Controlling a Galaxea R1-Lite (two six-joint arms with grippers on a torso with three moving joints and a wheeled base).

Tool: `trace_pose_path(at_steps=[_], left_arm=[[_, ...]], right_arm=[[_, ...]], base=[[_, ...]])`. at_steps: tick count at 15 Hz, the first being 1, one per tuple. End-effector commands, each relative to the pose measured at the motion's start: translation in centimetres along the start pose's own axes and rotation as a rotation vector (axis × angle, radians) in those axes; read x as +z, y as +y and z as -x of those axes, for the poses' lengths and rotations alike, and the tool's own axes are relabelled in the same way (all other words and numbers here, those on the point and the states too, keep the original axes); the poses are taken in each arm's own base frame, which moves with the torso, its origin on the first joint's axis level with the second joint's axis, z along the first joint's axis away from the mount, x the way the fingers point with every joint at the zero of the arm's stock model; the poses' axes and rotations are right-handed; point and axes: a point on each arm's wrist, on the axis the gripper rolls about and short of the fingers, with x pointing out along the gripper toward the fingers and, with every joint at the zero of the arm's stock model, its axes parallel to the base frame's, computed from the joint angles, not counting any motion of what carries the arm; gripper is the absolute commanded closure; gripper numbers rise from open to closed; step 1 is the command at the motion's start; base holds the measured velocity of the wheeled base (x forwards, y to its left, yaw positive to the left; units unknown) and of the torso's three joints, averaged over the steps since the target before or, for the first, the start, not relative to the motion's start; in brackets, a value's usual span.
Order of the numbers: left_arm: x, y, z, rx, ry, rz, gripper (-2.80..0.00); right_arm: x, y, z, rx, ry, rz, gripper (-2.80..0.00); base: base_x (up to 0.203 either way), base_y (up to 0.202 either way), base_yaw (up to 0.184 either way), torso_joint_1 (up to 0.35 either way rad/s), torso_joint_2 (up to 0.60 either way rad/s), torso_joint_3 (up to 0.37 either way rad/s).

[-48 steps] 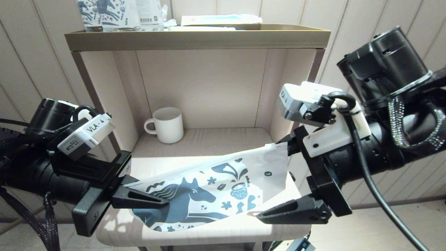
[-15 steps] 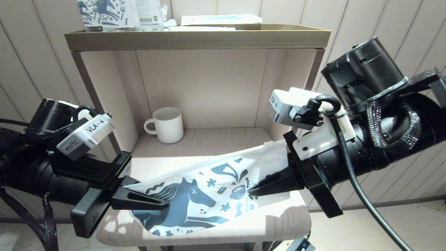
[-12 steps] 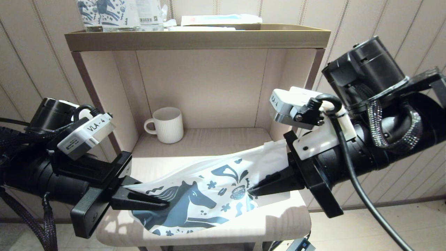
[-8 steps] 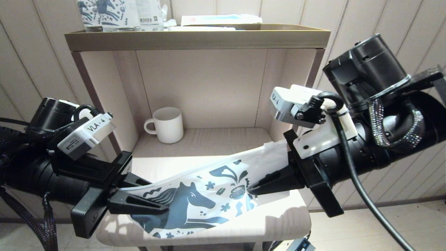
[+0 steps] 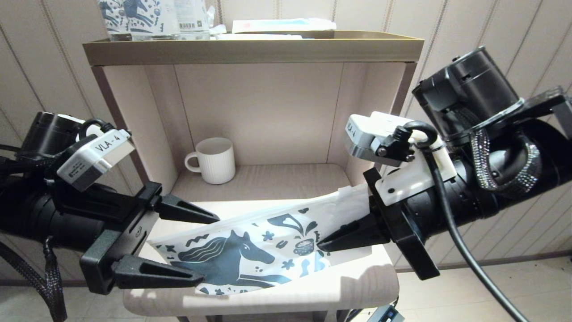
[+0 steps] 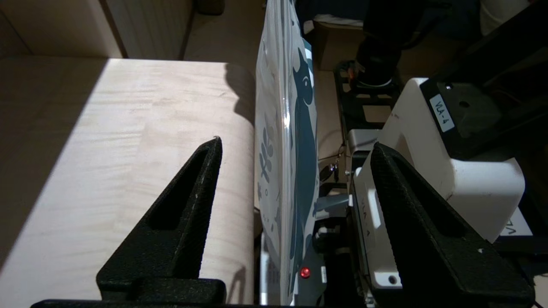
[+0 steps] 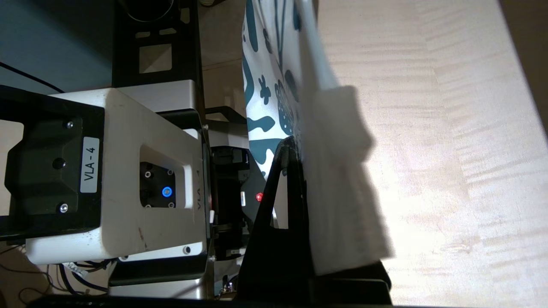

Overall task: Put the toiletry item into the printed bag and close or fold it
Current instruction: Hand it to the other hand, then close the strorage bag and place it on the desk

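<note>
**Bag pinched at right end, left claw spread wide**

We saw the printed bag as a flat white plastic pouch with a dark blue horse, a coffee cup and flower shapes on its face. It hung edge-up over the front of the pale wooden shelf, tilted, its right end higher than its left. A white slider tab sat at the upper right corner.

The right gripper was clenched on the bag's right end; in the right wrist view the fingers pressed together on the plastic. The left gripper was released, fingers wide apart on either side of the bag's left end, with clear gaps to the plastic in the left wrist view.

We could not make out the toiletry item anywhere; whether it was inside the bag could not be told. The bag's far face was hidden from the head view, and its right corner was covered by the right gripper. A ribbed white mug stood at the back of the shelf, well apart from the bag.
</note>
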Motion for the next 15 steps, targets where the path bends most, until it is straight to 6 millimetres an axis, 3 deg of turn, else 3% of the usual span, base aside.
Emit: trace_pose_path(at_steps=[1, 6, 11, 14, 15], left_arm=[[1.3, -0.4, 1.3, 0.047, -0.019, -0.015, -2.80], [2.2, -0.4, 3.1, 0.143, -0.025, -0.045, -2.80], [2.7, -0.6, 3.3, 0.145, -0.031, -0.049, -2.80], [4.2, -0.9, 3.7, 0.158, -0.053, -0.016, -2.80], [4.5, -1.1, 3.8, 0.161, -0.059, -0.011, 0.00]], right_arm=[[-0.2, 0.0, -0.2, 0.005, 0.008, -0.006, 0.00], [-0.1, 0.1, -0.1, 0.000, 0.011, -0.009, 0.00], [0.1, 0.1, -1.3, 0.001, 0.035, -0.002, 0.00], [0.3, 0.1, -1.4, 0.003, 0.033, -0.001, 0.00], [0.3, 0.2, -1.4, 0.004, 0.032, 0.001, 0.00]], base=[[0.000, 0.000, 0.000, 0.000, 0.00, 0.000], [0.000, 0.000, 0.000, 0.000, 0.00, 0.000], [0.000, 0.000, 0.000, 0.000, 0.00, 0.000], [0.000, 0.000, 0.000, 0.000, 0.00, 0.000], [0.000, 0.000, 0.000, 0.000, 0.00, 0.000]])
